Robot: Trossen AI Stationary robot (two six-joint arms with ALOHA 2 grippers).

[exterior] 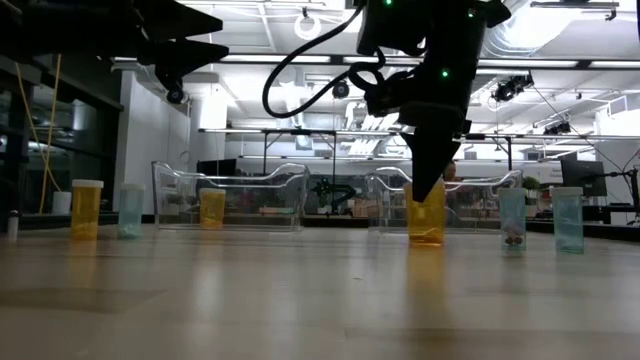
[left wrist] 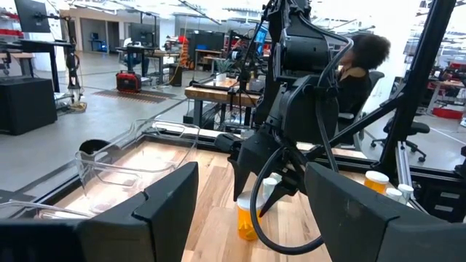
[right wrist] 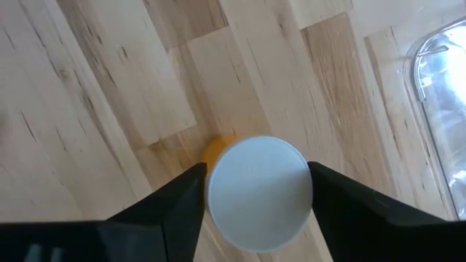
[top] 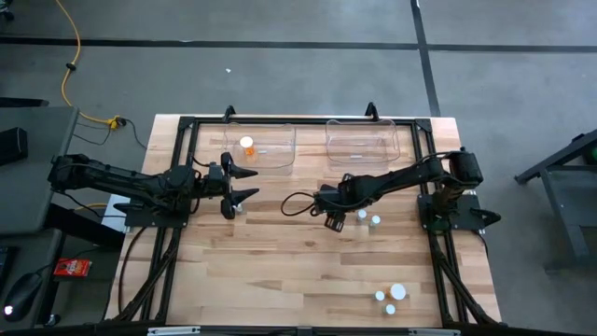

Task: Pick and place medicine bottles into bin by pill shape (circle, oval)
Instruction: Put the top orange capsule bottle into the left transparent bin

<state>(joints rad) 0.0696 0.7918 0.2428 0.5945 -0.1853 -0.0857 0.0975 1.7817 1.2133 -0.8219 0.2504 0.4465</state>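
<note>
Orange medicine bottle (right wrist: 251, 191) is standing upright on the table (top: 280, 271). Right gripper (right wrist: 255, 200) is straddling its white cap, fingers apart. Left gripper (top: 244, 184) is hovering open.

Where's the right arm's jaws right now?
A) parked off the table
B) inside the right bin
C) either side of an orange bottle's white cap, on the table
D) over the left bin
C: in the right wrist view the right gripper has a dark finger on each side of the white cap of the orange bottle, which stands on the wood, outside the right bin.
</note>
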